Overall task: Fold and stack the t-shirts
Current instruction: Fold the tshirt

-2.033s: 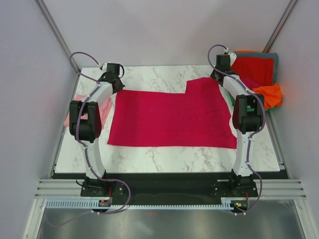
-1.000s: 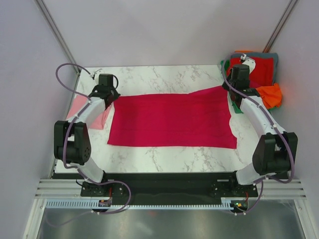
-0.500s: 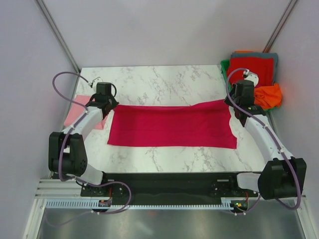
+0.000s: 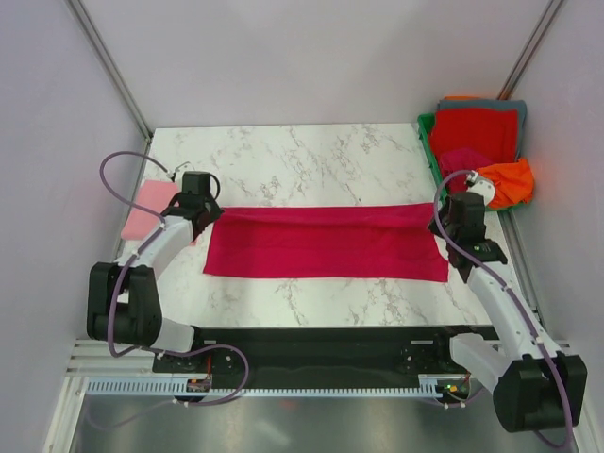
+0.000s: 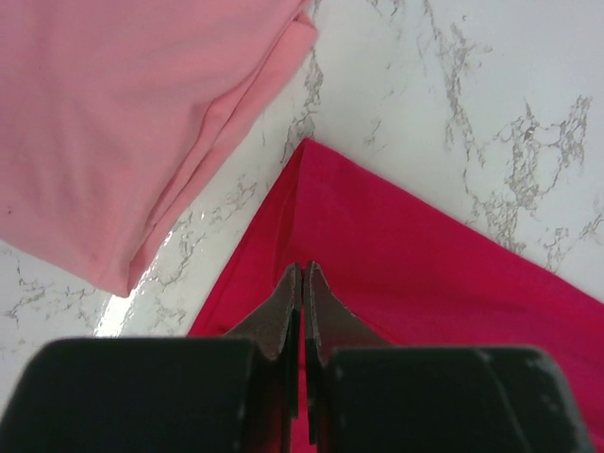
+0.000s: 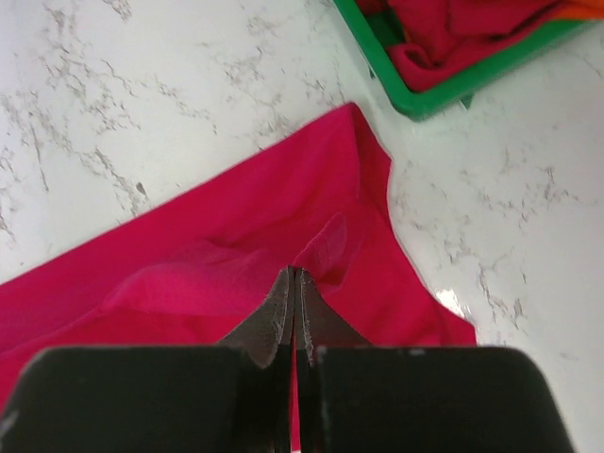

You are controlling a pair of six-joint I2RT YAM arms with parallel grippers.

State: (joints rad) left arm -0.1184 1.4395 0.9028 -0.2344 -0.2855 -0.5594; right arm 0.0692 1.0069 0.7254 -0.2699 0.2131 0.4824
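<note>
left gripper [image 5: 302, 281]: pinched shut on left corner of soft crimson cloth t-shirt [image 4: 326, 243] | right gripper [image 6: 294, 283]: pinched shut on right corner | why: likely so the fold lands straight

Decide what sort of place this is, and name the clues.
Probably a robot lab cell: two bolted arms pinch a crimson t-shirt on a marble-patterned table, bare walls around, a green bin of shirts.

Table [image 4: 311, 151]: white marble pattern, lying under both grippers and reaching beyond them. Green plastic bin [image 6: 444, 90]: at the table's far right corner, beyond and to the right of the right gripper [image 4: 444, 215], near it but apart. Pale walls [image 4: 57, 142]: one stands left of the left gripper [image 4: 211, 213]. Black base strip [image 4: 321, 338] and aluminium rails [image 4: 321, 357]: nearer than both grippers, at the near edge.
</note>
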